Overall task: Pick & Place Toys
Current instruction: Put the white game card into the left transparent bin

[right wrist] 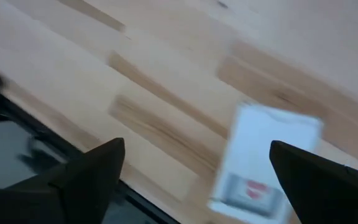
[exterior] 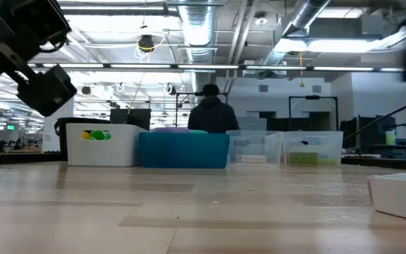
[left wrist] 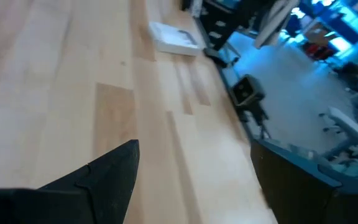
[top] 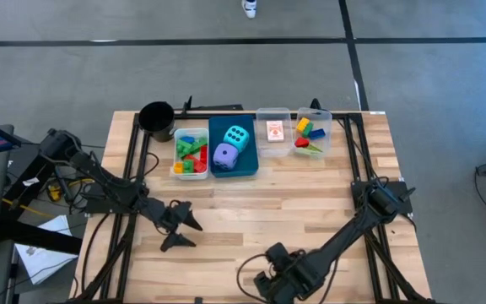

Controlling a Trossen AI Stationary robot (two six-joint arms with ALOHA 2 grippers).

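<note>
A white card box (right wrist: pixel 263 163) with a red mark lies flat on the wood near the table's front edge. My right gripper (right wrist: pixel 197 180) hovers open above it, one finger on each side, without touching; it also shows near the front edge in the high view (top: pixel 270 283). The same box shows at the low view's right (exterior: pixel 400 195). My left gripper (top: pixel 188 234) stands open over bare wood at the left. Bricks (top: pixel 191 155) fill the white bin, two dice (top: pixel 231 145) sit in the blue bin, a card (top: pixel 274 131) and more bricks (top: pixel 309 135) in the clear bins.
The white bin (top: pixel 177 143), the blue bin (top: pixel 249 166) and two clear bins (top: pixel 287 114) stand in a row at the table's far edge, with a black cup (top: pixel 157 118) to their left. A person (exterior: pixel 212 113) stands beyond the table. Bare wood lies between the bins and the arms.
</note>
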